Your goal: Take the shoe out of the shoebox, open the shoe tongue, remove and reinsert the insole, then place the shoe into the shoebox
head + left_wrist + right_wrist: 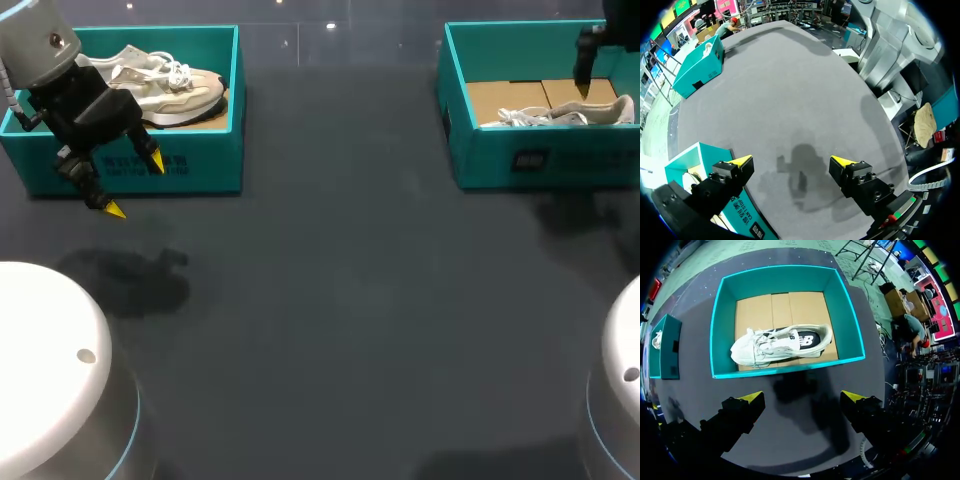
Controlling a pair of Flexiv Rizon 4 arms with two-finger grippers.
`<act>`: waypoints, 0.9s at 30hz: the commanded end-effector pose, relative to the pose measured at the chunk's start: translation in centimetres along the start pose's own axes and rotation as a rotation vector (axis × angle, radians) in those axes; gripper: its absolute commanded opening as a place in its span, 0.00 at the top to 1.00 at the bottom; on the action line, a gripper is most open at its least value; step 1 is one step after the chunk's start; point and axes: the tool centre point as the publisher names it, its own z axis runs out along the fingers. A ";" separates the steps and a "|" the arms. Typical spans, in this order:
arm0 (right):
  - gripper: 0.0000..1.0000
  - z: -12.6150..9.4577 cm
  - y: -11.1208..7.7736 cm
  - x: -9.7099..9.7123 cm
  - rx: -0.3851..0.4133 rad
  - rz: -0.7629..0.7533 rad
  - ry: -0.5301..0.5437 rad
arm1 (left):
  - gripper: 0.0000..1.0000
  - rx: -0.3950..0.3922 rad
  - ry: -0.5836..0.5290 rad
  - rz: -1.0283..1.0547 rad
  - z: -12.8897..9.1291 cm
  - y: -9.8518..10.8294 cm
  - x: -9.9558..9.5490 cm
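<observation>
white left arm base (45,350) and right arm base (625,370) sat closest, at the near corners of the dark grey table (340,280). two teal shoeboxes stood open along the table's far side, well apart: the left shoebox (190,165) and the right shoebox (540,160). each held one pale shoe. the left shoe (170,90) rested on its sole inside the left shoebox, laces on top. the right shoe (780,345), white with a dark side panel and loose laces, lay along the near side of the right shoebox's brown cardboard floor, with nothing touching it. the left gripper (136,185) hung above the table just in front of the left shoebox's front wall, its yellow-tipped fingers spread wide with nothing between them. the right gripper (802,397) hovered above the table just in front of the right shoebox, clear of the shoe, its fingers likewise wide apart and empty, the shoe lying ahead of them.
</observation>
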 end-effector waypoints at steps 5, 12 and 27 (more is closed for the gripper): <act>0.00 -1.5 -2.1 0.6 -0.017 0.002 -0.008 | 0.00 -0.003 0.000 0.001 0.0 0.0 0.1; 0.00 -1.5 -2.1 0.6 -0.017 0.002 -0.008 | 0.00 -0.003 0.000 0.001 0.0 0.0 0.1; 0.00 -1.5 -2.1 0.6 -0.017 0.002 -0.008 | 0.00 -0.006 0.035 0.091 -3.1 3.7 -0.6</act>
